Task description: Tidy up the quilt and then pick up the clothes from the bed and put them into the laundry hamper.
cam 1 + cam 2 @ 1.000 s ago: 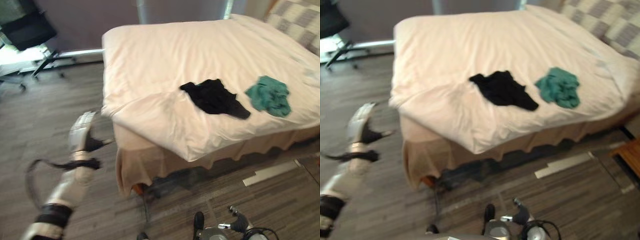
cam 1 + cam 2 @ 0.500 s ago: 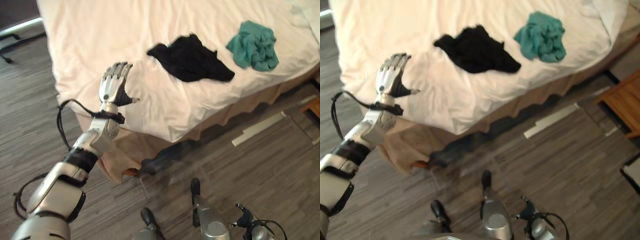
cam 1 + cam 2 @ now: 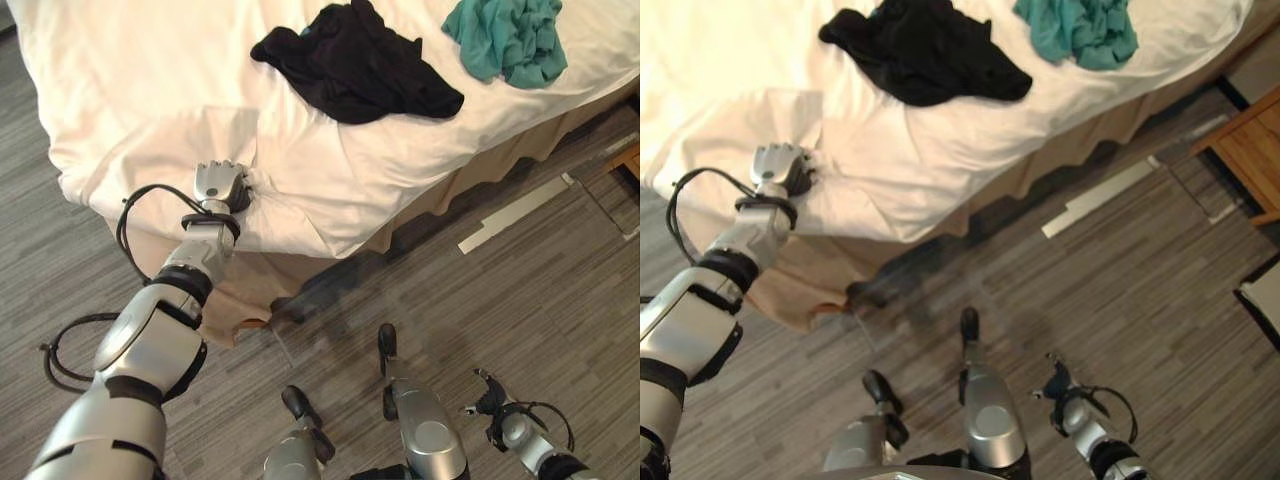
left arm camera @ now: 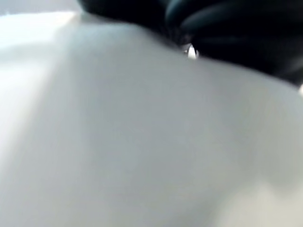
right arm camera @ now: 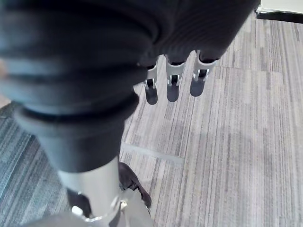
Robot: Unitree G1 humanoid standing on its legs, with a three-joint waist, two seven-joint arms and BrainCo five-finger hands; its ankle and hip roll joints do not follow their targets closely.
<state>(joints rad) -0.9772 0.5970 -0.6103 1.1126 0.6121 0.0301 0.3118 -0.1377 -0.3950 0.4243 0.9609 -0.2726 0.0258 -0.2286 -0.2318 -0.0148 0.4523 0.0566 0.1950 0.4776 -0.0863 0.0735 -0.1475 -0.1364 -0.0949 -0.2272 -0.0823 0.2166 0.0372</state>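
Left eye view: the left hand [image 3: 221, 184] is clenched on the quilt [image 3: 150, 90] at its folded corner, seemingly to straighten it. Black clothes [image 3: 355, 62] and teal clothes [image 3: 505, 35] wait on the bed at 1 o'clock — the right hand [image 5: 173, 78] hangs relaxed, fingers released.

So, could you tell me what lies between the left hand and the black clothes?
Only bare quilt, in both eye views, between left hand and black clothes.

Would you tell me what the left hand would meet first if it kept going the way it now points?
Probably only more quilt: the left hand is already on its folded corner, pointing up the bed; depth is hard to judge.
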